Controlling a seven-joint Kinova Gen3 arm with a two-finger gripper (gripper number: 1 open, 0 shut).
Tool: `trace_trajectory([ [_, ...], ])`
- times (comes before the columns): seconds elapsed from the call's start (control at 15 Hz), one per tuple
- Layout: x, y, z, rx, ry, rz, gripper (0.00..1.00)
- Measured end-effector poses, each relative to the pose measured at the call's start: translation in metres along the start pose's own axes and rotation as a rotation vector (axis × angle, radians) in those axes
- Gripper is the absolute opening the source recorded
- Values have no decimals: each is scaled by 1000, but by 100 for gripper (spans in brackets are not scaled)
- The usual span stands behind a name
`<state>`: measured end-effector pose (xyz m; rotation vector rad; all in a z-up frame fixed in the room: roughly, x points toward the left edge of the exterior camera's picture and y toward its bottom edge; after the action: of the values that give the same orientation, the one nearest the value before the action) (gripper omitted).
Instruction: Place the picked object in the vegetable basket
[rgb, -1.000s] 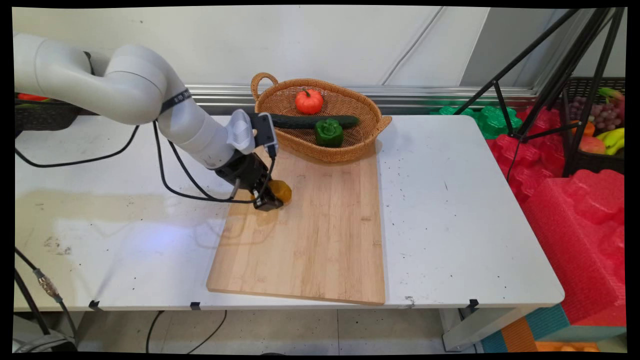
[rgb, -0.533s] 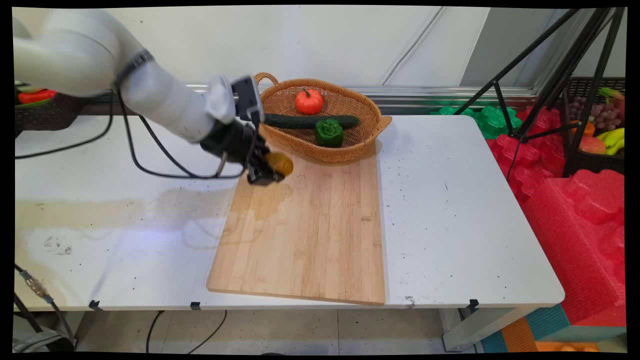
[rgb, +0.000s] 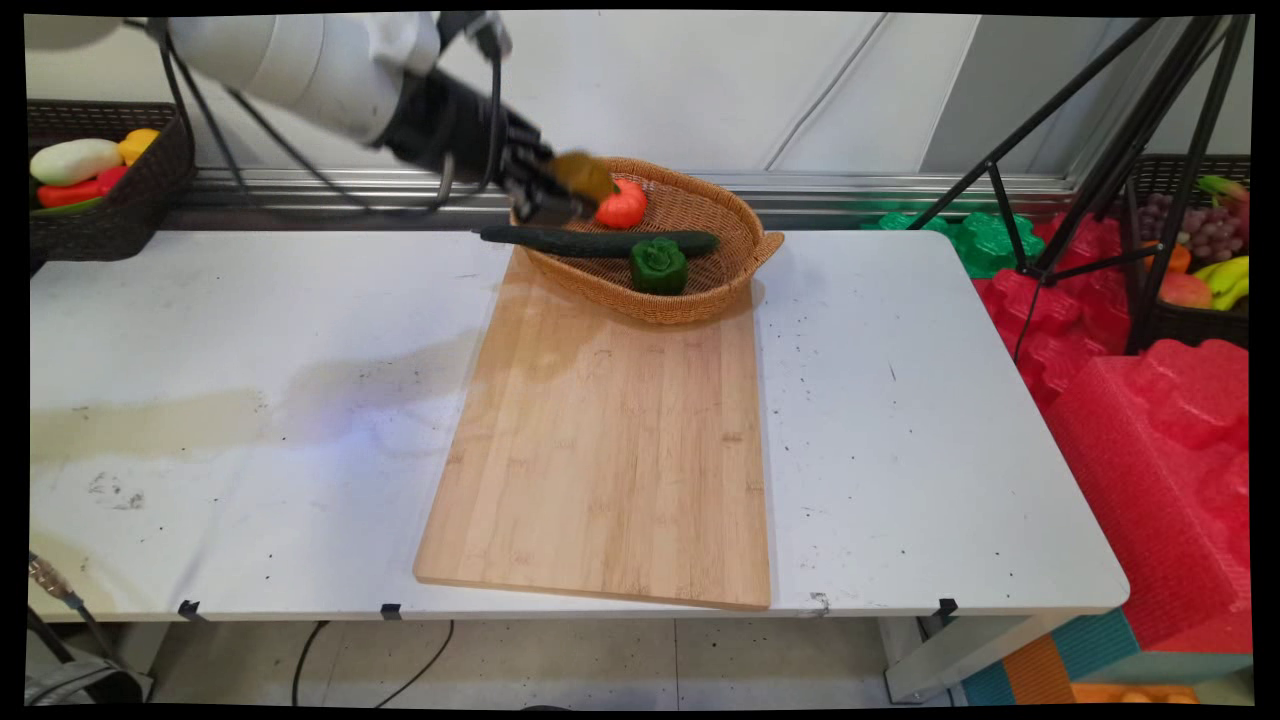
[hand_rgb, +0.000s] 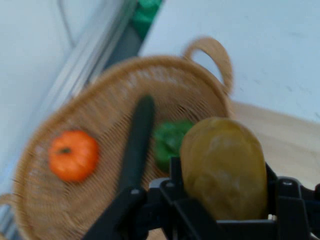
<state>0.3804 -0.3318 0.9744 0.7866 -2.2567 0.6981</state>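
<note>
My gripper (rgb: 562, 192) is shut on a yellow-brown potato (rgb: 582, 175), held in the air above the left rim of the wicker basket (rgb: 700, 290). In the hand view the potato (hand_rgb: 223, 167) sits between the black fingers, with the basket (hand_rgb: 100, 205) below. Inside the basket lie an orange-red tomato (rgb: 624, 206) (hand_rgb: 73, 155), a dark green cucumber (rgb: 590, 242) (hand_rgb: 138, 142) and a green bell pepper (rgb: 658, 266) (hand_rgb: 169, 140). The cucumber's end sticks out over the basket's left rim.
A wooden cutting board (rgb: 610, 450) lies on the white table (rgb: 900, 420), with the basket on its far end. A dark crate of vegetables (rgb: 90, 185) stands at the back left. Black tripod legs (rgb: 1090, 150) and red foam (rgb: 1150, 430) stand to the right.
The gripper has lifted the potato off the cutting board's left part and carried it up and toward the far side, to above the basket's left rim.
</note>
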Motion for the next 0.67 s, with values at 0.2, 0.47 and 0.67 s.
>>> trace_trajectory([
  [0.2, 19, -25, 4, 68, 38, -38, 0],
  [0.47, 32, -63, 32, 142, 19, -71, 0],
  [0.67, 32, -82, 57, 163, -18, -84, 0],
])
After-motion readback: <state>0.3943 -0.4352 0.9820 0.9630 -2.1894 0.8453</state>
